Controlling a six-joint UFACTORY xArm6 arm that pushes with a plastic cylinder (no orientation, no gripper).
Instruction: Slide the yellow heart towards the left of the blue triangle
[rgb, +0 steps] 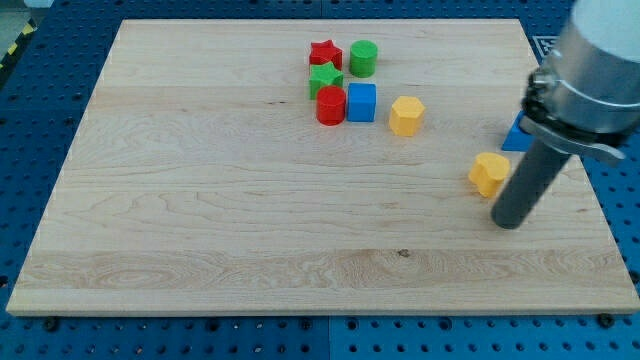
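Observation:
The yellow heart (489, 173) lies at the view's right on the wooden board (200, 200). The blue triangle (516, 136) sits just above and to the right of it, partly hidden behind my arm. My tip (507, 223) rests on the board just below and slightly right of the yellow heart, close to it; I cannot tell if they touch.
A yellow hexagon (406, 115) lies left of the triangle. A cluster stands at the view's top middle: a red star (325, 53), a green cylinder (363, 58), a green star (325, 78), a red cylinder (331, 105) and a blue cube (361, 102).

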